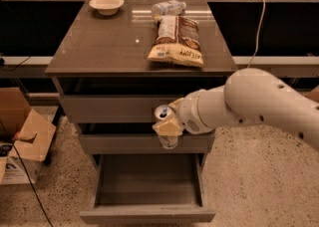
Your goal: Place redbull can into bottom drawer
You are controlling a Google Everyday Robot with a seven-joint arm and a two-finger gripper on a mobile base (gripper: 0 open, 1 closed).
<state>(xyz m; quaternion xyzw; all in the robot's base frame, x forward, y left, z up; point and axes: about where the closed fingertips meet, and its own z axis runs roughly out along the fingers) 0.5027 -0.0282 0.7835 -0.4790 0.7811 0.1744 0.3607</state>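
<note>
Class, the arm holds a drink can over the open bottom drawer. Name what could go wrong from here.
1. The gripper holds the can in front of the middle drawer; on the way down it might clip that front or the rim of the bottom drawer.
2. Released from this height, the can could bounce or tip over inside.

Redbull can (163, 113) in gripper (168, 128), before middle drawer (114, 144), above open bottom drawer (147, 215). On bench (99, 47): bowl (106, 5) back left; bottle (168, 7) behind chip bag (177, 42).
</note>
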